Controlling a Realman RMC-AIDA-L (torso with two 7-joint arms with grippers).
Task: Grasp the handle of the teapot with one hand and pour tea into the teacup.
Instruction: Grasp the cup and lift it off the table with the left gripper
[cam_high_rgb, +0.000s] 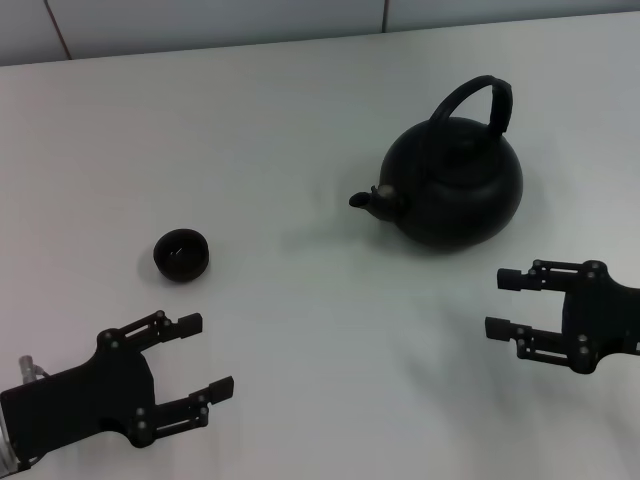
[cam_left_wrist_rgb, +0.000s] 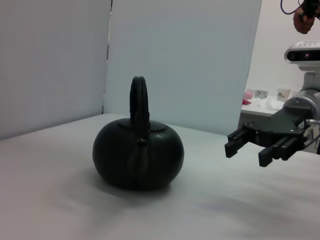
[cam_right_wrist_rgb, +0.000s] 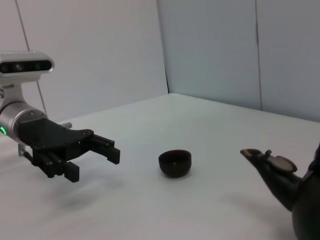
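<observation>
The black teapot (cam_high_rgb: 455, 185) stands upright on the white table (cam_high_rgb: 300, 120), right of centre, its spout (cam_high_rgb: 365, 200) pointing left. Its arched handle (cam_high_rgb: 480, 95) rises over the top. It also shows in the left wrist view (cam_left_wrist_rgb: 137, 155), and its spout in the right wrist view (cam_right_wrist_rgb: 267, 160). The small black teacup (cam_high_rgb: 181, 254) sits left of centre, also in the right wrist view (cam_right_wrist_rgb: 175, 162). My left gripper (cam_high_rgb: 205, 355) is open and empty, in front of the cup. My right gripper (cam_high_rgb: 505, 303) is open and empty, in front of the teapot and apart from it.
Grey wall panels (cam_high_rgb: 200, 20) run along the table's far edge. The left gripper shows in the right wrist view (cam_right_wrist_rgb: 95, 152), the right gripper in the left wrist view (cam_left_wrist_rgb: 250, 147).
</observation>
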